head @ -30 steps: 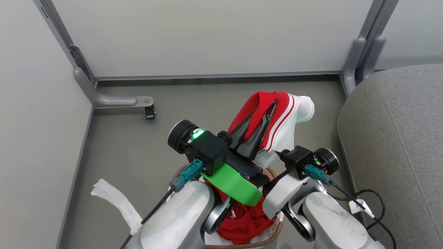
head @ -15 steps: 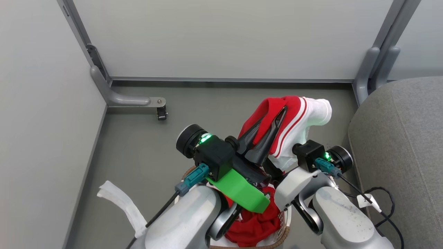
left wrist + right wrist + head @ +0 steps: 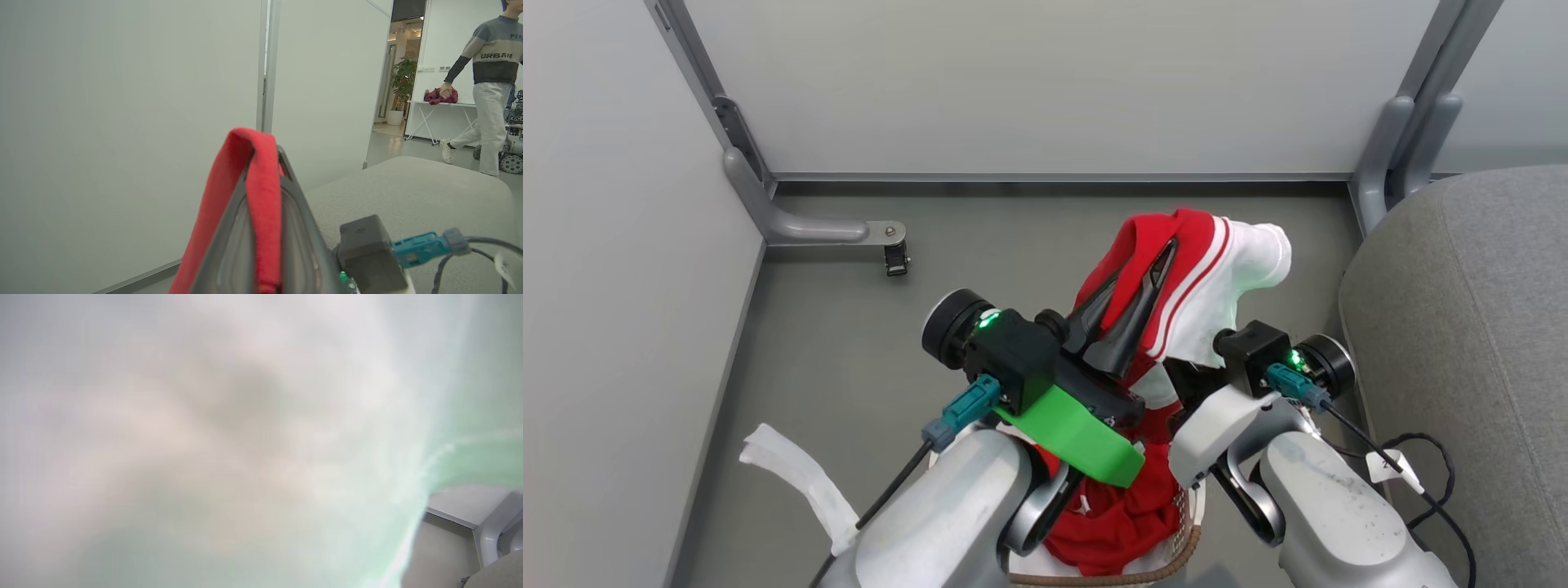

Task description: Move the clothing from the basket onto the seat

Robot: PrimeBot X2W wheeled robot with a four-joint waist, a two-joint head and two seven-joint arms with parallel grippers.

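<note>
My left gripper [image 3: 1152, 273] is shut on a red and white piece of clothing [image 3: 1217, 269] and holds it up above the basket [image 3: 1180, 549]. In the left wrist view the red fabric [image 3: 261, 196] runs between the two fingers [image 3: 304, 228]. My right gripper's fingers are buried under the garment's white lower part [image 3: 1164, 382], just ahead of its wrist block [image 3: 1252, 351]. Blurred white cloth [image 3: 229, 441] lies right against the right wrist camera. More red clothing [image 3: 1115, 523] lies in the basket below my arms. The grey seat [image 3: 1462, 327] is at the right.
White partition walls close off the far and left sides, with a grey metal foot and caster [image 3: 896, 260] on the floor. A white cloth strip [image 3: 792, 482] lies at lower left. A black cable [image 3: 1401, 465] hangs beside the seat. A person [image 3: 488, 81] walks far off.
The right gripper has shut inside the garment's white part, and its wrist stays at about the same height. The left gripper still holds the clothing up. The head camera has shifted slightly.
</note>
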